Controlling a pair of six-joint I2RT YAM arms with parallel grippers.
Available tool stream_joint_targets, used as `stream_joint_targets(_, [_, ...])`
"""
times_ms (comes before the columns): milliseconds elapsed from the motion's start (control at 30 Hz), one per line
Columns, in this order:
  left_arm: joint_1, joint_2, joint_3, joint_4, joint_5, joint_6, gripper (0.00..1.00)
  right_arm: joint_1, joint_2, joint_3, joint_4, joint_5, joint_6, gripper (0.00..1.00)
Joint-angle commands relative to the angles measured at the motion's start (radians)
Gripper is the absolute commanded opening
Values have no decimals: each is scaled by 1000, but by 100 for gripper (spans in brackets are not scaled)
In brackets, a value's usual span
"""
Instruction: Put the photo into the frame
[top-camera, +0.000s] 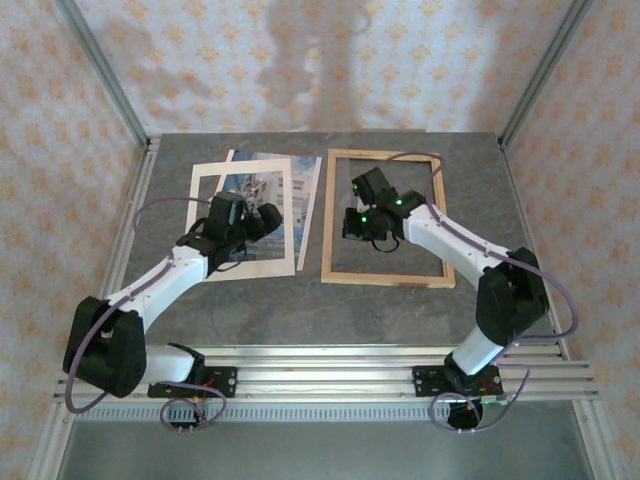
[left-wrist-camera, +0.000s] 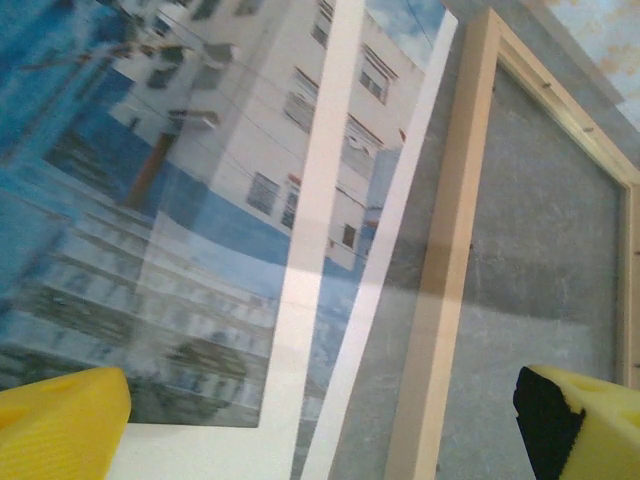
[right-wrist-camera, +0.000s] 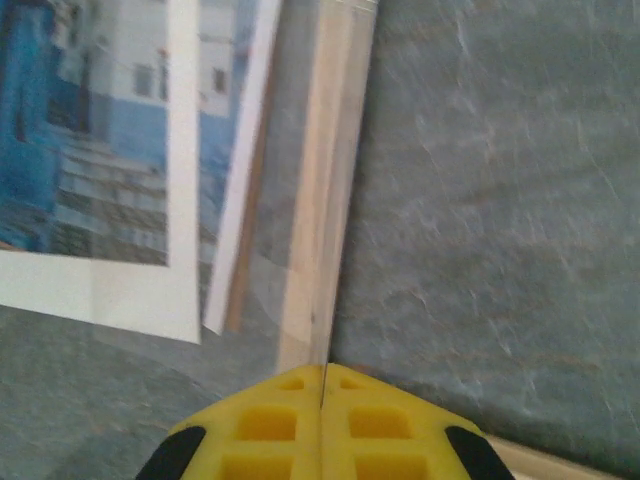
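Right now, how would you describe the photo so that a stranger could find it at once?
On the grey table, look left of the light wooden frame. The photo lies there under a cream mat, sticking out on its right. It alone carries a picture: a white building, blue tones.

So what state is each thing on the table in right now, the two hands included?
photo: flat, face up, under the cream mat, not in the frame.
cream mat: lying on the photo, slightly askew.
frame: flat on the table, empty.
left hand: open, empty, above the photo.
right hand: shut, holding a clear sheet, by the frame's rail nearest the photo.
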Motion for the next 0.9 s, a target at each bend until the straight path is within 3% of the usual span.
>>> stream_joint_targets(0, [-36, 66, -13, 108, 34, -33, 100, 3, -47, -83, 24, 29, 40, 0])
stream_joint_targets(167, [-63, 169, -21, 165, 32, -40, 100, 4, -24, -179, 110, 37, 85, 0])
stream_joint_targets(233, [-64, 195, -31, 178, 25, -40, 100, 2, -14, -196, 126, 36, 89, 5])
stream_joint_targets(367, [-64, 226, -52, 195, 16, -28, 100, 2, -16, -206, 105, 85, 53, 42])
stream_joint_targets(467, [-64, 234, -58, 185, -3, -11, 100, -7, -23, -197, 83, 137, 5, 57])
stream_joint_targets(700, [-64, 239, -63, 157, -21, 18, 100, -82, 59, -74, 94, 99, -127, 64])
stream_joint_targets(867, [-64, 242, -66, 158, -25, 14, 100, -139, 225, 66, 142, 10, -206, 64])
